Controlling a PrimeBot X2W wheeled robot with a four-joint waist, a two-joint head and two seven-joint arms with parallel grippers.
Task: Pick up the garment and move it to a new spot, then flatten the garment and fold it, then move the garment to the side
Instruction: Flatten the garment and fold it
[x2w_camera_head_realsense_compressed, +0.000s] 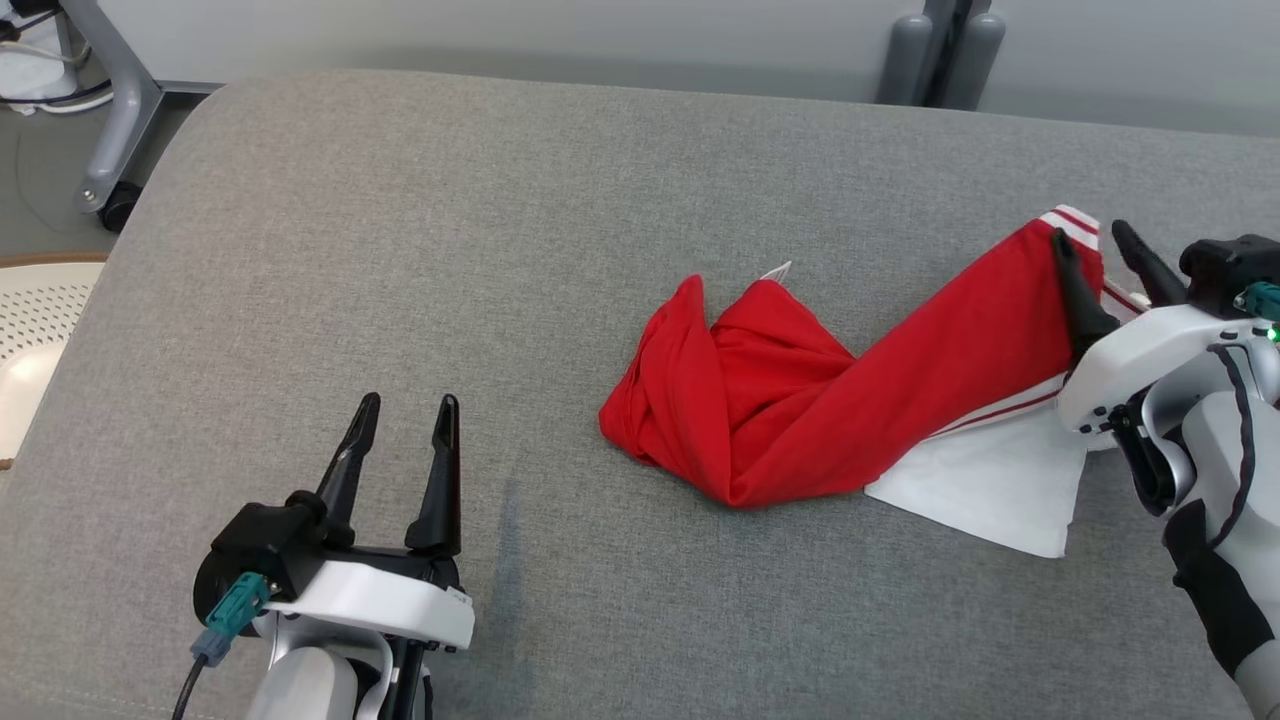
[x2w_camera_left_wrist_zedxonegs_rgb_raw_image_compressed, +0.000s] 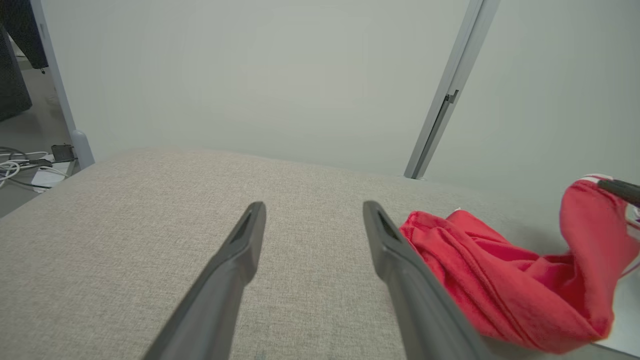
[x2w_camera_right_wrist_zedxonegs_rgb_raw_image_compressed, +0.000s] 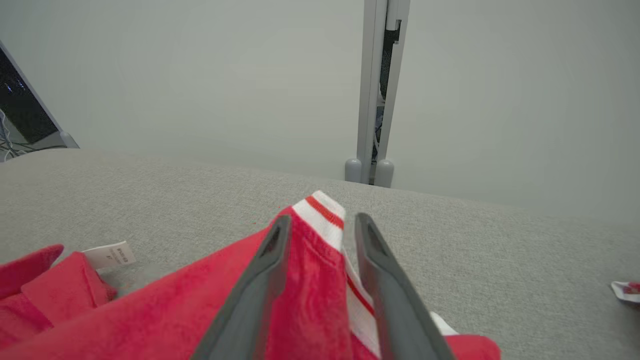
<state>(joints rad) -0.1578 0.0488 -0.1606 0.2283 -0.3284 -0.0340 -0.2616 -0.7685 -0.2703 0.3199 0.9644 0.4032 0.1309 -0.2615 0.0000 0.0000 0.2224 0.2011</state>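
Right gripper (x2w_camera_head_realsense_compressed: 1089, 232), jaws parted astride the garment (x2w_camera_head_realsense_compressed: 800, 400) hem, should lift clear without snagging; left gripper (x2w_camera_head_realsense_compressed: 409, 400) open.

No legible txt; white tag (x2w_camera_right_wrist_zedxonegs_rgb_raw_image_compressed: 110, 255) on garment (x2w_camera_right_wrist_zedxonegs_rgb_raw_image_compressed: 150, 310) w/ tiny print, seemingly blurred.

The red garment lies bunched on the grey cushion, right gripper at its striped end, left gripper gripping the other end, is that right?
Not quite: the head view shows the left gripper open and apart from the garment, gripping nothing. The rest holds: garment bunched on the grey cushion, right gripper at its striped end.
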